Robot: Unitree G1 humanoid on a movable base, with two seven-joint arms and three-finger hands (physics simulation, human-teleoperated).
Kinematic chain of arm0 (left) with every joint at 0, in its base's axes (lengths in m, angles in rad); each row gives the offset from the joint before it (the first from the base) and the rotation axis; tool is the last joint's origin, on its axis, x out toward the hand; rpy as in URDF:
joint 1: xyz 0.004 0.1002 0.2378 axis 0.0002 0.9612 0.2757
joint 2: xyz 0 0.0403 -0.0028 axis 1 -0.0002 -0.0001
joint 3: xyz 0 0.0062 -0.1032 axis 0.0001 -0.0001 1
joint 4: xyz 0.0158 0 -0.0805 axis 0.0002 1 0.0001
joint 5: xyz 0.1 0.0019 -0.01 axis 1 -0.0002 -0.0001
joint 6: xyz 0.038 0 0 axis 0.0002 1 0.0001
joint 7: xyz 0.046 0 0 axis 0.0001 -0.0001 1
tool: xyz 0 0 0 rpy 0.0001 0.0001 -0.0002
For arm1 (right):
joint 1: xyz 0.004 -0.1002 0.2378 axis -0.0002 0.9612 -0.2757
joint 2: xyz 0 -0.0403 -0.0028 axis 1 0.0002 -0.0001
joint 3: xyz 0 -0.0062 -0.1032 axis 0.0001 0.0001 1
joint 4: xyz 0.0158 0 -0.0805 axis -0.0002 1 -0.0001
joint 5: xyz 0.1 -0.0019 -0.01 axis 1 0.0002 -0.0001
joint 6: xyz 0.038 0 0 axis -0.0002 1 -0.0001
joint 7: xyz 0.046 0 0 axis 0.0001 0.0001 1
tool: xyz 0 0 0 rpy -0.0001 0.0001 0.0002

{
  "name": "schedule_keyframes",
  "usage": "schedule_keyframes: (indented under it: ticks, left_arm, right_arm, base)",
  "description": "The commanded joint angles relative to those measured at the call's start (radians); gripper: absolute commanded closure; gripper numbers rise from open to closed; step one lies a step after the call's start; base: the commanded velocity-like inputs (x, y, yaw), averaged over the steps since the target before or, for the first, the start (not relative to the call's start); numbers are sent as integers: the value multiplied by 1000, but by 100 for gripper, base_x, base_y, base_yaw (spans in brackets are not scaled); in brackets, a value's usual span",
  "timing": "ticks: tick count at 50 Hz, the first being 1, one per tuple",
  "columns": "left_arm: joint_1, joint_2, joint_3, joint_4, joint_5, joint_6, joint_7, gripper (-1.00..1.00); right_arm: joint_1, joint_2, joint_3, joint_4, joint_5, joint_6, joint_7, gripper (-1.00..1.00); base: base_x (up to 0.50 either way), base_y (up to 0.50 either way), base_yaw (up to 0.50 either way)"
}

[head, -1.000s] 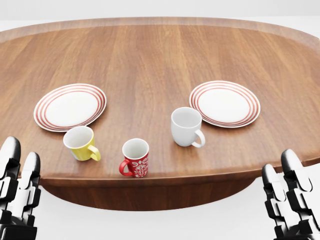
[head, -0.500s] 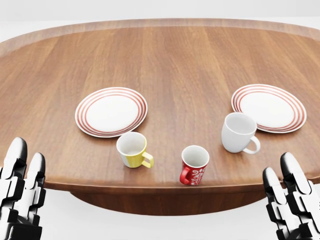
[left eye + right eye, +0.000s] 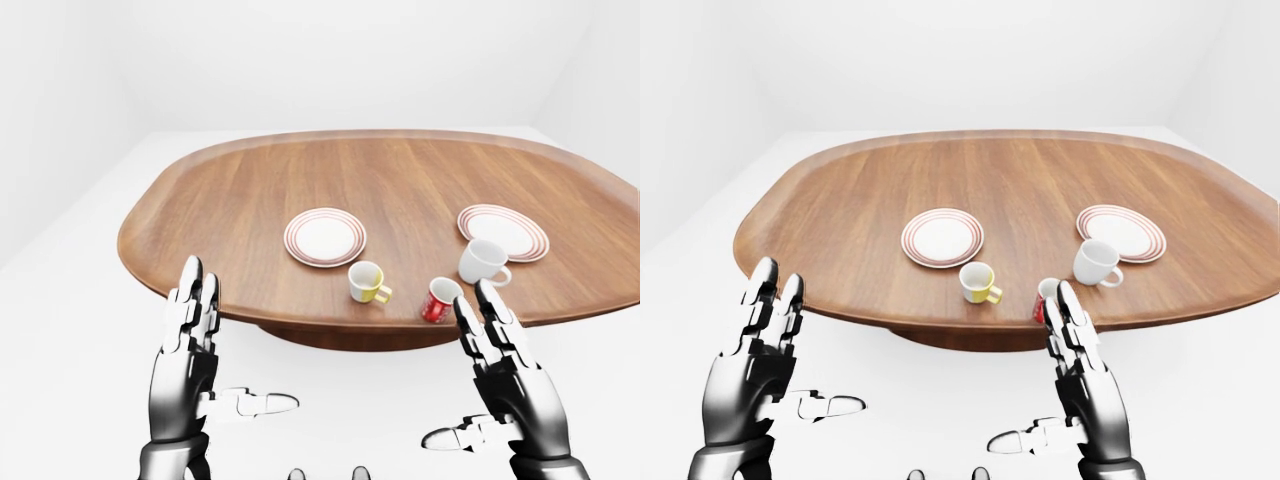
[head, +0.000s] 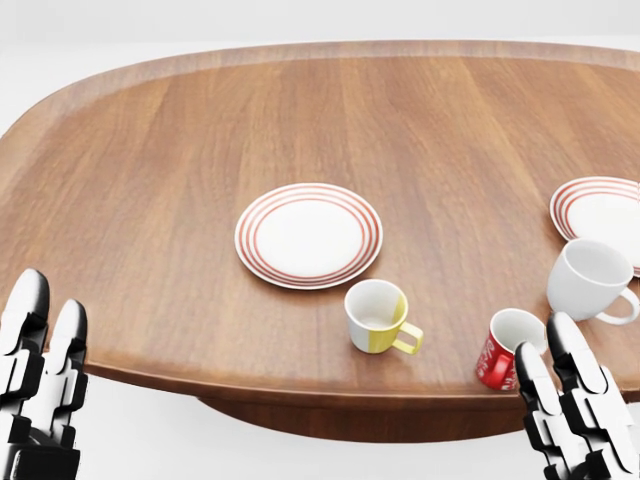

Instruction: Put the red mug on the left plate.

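My right hand point(image 3: 505, 365) hangs open and empty just short of the red mug point(image 4: 503, 348); it stands near the surface point(image 4: 200, 150) edge; a clumsy reach could knock it off.

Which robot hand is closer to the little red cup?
Right. The right hand sits just below the red mug, fingertips overlapping it in view. The left hand hangs far left, off the table edge.
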Motion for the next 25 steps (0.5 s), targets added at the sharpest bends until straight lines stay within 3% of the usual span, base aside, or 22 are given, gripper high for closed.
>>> schedule_keyframes:
  ticks: [1,12,25]
  left_arm:
    - [-2,-4,7,-2,-2,0,-9,-100]
    - [-3,-9,8,-3,1,0,-13,-100]
    - [0,-3,-10,12,9,0,1,-100]
  right_arm:
    - [4,-5,7,0,-2,0,-3,-100]
    - [9,-13,13,-3,23,0,7,-100]
    - [0,-19,22,-14,32,0,9,-100]
  base:
    - [11,50,0]
    - [12,48,0]
    - [7,1,0]
